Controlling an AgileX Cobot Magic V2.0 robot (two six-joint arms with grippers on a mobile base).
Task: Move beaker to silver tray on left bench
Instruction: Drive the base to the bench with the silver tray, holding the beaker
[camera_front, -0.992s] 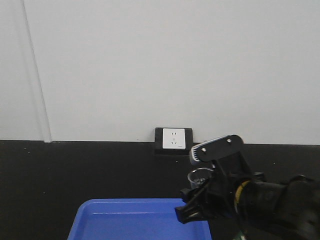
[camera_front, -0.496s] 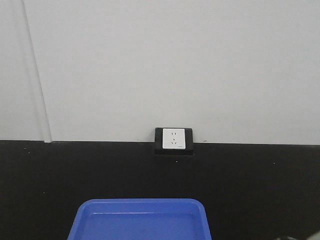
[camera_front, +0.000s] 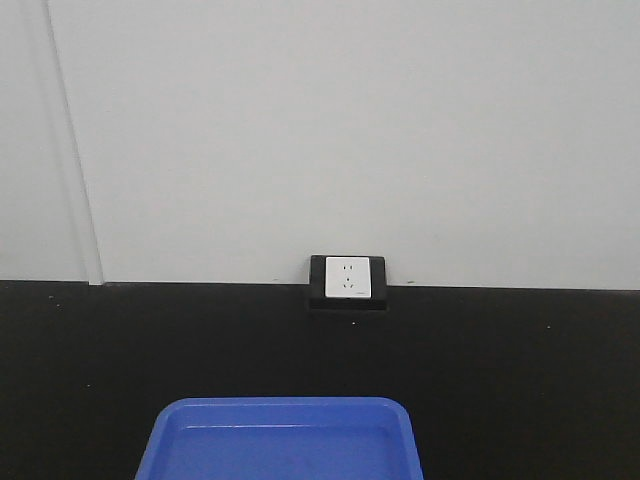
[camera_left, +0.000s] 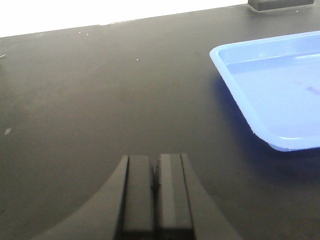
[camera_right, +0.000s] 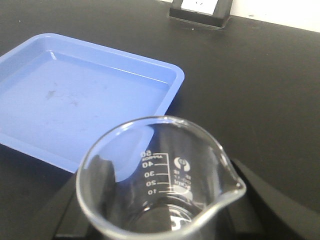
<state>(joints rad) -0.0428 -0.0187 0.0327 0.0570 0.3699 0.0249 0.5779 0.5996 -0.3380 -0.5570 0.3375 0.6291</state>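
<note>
The beaker (camera_right: 160, 185) is small, clear glass, with white volume marks and a pouring spout. It fills the lower part of the right wrist view, held between the black fingers (camera_right: 70, 205) of my right gripper (camera_right: 160, 220), above the black worktop (camera_right: 260, 90). My left gripper (camera_left: 155, 185) is shut and empty, low over the black worktop (camera_left: 80, 100). Neither gripper nor the beaker shows in the front view. The silver tray is out of view.
A blue plastic tray (camera_front: 285, 440) lies at the front of the black worktop; it also shows in the left wrist view (camera_left: 280, 90) and the right wrist view (camera_right: 75, 95). A white wall socket (camera_front: 347, 278) sits on the back edge under a white wall.
Earlier my right arm with the beaker stood right of the blue tray in the front view. It has since dropped out of that view.
</note>
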